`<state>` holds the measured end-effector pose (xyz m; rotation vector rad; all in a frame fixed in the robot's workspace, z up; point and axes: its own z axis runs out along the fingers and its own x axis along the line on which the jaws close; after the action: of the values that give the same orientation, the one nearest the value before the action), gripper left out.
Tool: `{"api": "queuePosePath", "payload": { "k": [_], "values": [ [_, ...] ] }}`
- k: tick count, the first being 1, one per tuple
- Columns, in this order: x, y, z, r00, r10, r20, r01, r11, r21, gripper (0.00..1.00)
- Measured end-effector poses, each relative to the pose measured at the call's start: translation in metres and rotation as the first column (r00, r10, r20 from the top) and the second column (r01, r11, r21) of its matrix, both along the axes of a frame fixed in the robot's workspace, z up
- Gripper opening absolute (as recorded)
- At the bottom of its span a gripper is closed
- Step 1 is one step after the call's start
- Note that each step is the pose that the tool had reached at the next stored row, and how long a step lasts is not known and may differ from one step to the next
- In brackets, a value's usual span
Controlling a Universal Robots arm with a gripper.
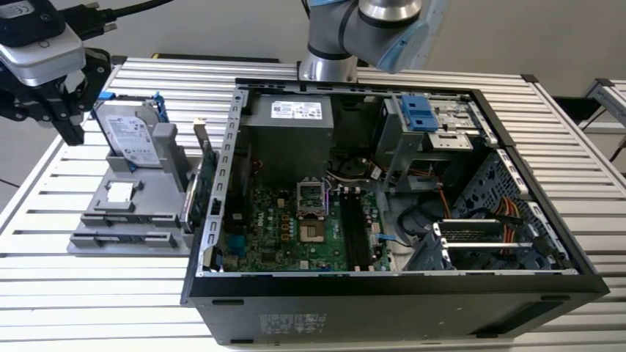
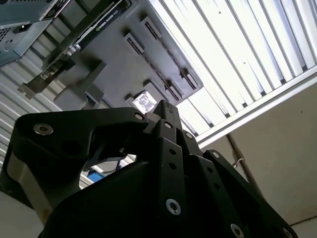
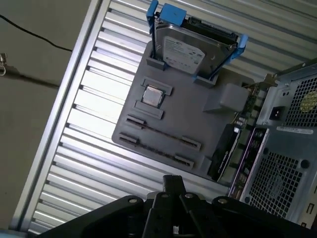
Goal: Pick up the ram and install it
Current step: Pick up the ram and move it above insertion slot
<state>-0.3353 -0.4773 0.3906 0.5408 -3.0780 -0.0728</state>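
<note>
Fingers point(image 1: 73, 121): were closed together, held nothing, upper left of exterior view.
Ram: whereabouts could not be told.
Hard drive point(image 1: 132, 132): stood upright in gray holder point(image 1: 108, 224), white label, beside fingers.

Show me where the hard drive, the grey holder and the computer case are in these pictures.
hard drive point(image 3: 185, 49), first wrist view, on its silver face.
grey holder point(image 3: 185, 119), first wrist view, on a bare patch of its flat top.
computer case point(image 1: 391, 297), exterior view, on its black near wall.
</note>
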Motion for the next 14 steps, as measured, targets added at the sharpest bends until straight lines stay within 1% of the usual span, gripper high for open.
{"api": "queuePosePath", "payload": {
  "k": [7,14],
  "values": [
    [-0.0002,0.0000,0.0000,0.9991,0.042,0.0000,-0.042,0.9991,0.0000,0.00],
    [-0.0005,0.0000,0.0000,0.9965,0.084,0.0000,-0.084,0.9965,0.0000,0.00]
  ]
}}
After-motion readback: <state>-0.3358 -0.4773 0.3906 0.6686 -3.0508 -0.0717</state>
